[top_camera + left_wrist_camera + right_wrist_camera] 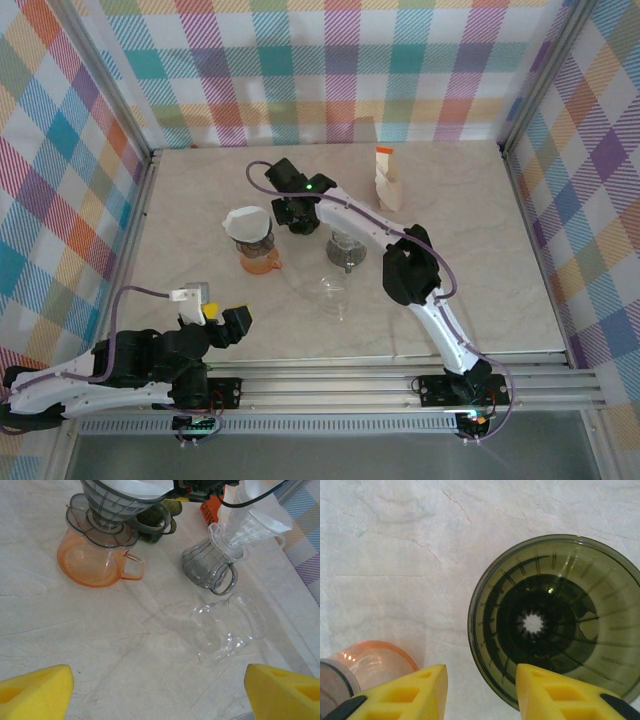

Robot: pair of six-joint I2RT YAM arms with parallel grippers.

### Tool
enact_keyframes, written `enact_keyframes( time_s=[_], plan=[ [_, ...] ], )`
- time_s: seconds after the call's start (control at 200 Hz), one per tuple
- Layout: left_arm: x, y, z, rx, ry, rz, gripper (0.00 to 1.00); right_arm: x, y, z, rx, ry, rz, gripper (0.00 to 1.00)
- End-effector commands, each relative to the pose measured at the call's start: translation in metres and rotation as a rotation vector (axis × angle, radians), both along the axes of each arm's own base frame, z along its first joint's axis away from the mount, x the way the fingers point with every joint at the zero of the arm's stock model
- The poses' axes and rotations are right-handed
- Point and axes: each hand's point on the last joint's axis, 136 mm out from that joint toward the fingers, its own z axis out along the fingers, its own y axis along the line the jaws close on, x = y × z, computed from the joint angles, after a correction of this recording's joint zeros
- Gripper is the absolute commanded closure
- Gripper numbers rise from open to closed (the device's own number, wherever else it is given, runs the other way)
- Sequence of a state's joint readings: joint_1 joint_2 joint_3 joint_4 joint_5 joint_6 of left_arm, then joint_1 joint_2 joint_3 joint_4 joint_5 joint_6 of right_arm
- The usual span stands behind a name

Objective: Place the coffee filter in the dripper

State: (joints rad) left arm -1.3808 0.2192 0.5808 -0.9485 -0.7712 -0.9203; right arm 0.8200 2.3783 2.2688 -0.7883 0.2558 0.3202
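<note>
Glossy translucent olive plastic dripper [555, 620], matt veined stone-look table [395, 545], thin white paper filter [247, 222], glossy orange carafe [95, 565].

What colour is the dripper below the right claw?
The dripper is smoky olive green, best in the right wrist view.

Top external: high behind the robot, looking down on the whole tabletop [500, 250]. Left wrist: low, oblique, facing across toward the orange carafe [97, 565]. Right wrist: close, straight down over the green dripper [555, 620]. All three share the carafe.
</note>
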Motion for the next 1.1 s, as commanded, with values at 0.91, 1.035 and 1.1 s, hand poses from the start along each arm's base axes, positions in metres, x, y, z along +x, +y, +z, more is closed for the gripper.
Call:
enact_keyframes(
  time_s=[0.91, 1.035, 1.1],
  plan=[
    [0.000, 0.000, 0.000, 0.004, -0.001, -0.002, 0.11, 0.023, 0.009, -0.029, -0.074, -0.059, 0.003, 0.70],
    [0.000, 0.001, -0.001, 0.008, -0.002, 0.003, 0.11, 0.025, 0.010, -0.026, -0.073, -0.072, 0.009, 0.79],
    [0.000, 0.001, 0.000, 0.006, -0.003, 0.003, 0.11, 0.026, 0.011, -0.023, -0.070, -0.080, 0.014, 0.84]
  ],
)
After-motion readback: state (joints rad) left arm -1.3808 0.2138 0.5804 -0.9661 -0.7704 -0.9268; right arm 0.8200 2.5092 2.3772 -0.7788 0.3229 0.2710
